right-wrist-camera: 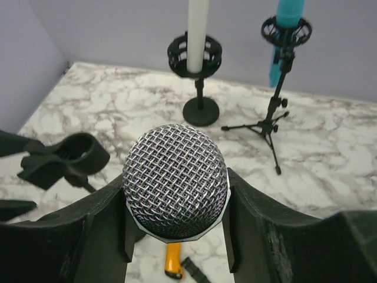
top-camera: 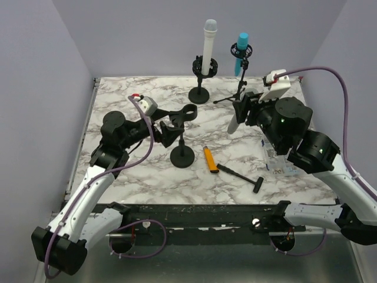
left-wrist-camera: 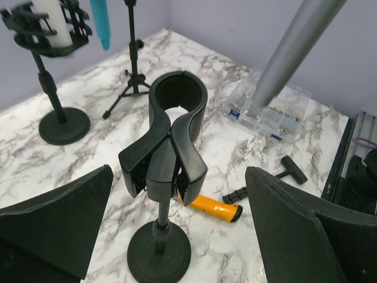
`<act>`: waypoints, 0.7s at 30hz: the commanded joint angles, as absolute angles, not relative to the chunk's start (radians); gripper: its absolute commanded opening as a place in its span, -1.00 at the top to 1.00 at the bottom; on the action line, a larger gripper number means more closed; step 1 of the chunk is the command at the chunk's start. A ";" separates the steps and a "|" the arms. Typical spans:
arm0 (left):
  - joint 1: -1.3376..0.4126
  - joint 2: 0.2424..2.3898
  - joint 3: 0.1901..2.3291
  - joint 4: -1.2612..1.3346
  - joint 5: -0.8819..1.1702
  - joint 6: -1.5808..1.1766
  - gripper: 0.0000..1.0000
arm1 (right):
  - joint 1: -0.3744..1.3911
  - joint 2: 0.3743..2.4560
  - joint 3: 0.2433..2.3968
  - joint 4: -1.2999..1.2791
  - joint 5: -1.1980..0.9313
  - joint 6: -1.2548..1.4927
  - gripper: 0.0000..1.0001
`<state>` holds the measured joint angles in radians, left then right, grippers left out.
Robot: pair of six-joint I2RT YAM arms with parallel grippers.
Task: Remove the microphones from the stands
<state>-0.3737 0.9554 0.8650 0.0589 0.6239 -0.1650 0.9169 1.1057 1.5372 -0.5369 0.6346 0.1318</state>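
Note:
The microphone (right-wrist-camera: 175, 180), with a silver mesh head and a grey body (left-wrist-camera: 294, 47), is off the stand and in the air at the right. My right gripper (right-wrist-camera: 177, 206) is shut on it just below the head; from above, its pale body (top-camera: 234, 125) points down and to the left from that gripper (top-camera: 244, 112). The black stand (left-wrist-camera: 159, 253) has a round base and an empty clip (left-wrist-camera: 177, 94) on top. My left gripper (left-wrist-camera: 178, 174) is open, with its fingers wide apart on either side of the clip and not touching it.
A white microphone in a round-base stand (top-camera: 209, 41) and a teal one on a tripod (top-camera: 241, 50) are at the back. An orange-handled tool (top-camera: 210, 160) and a black T-shaped tool (top-camera: 241, 175) lie near the front. A clear parts box (top-camera: 278, 165) sits at the right.

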 commanded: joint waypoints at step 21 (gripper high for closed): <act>-0.621 0.660 0.783 -0.101 0.558 -0.485 -0.89 | 0.921 1.035 1.168 -0.367 -0.152 0.565 0.99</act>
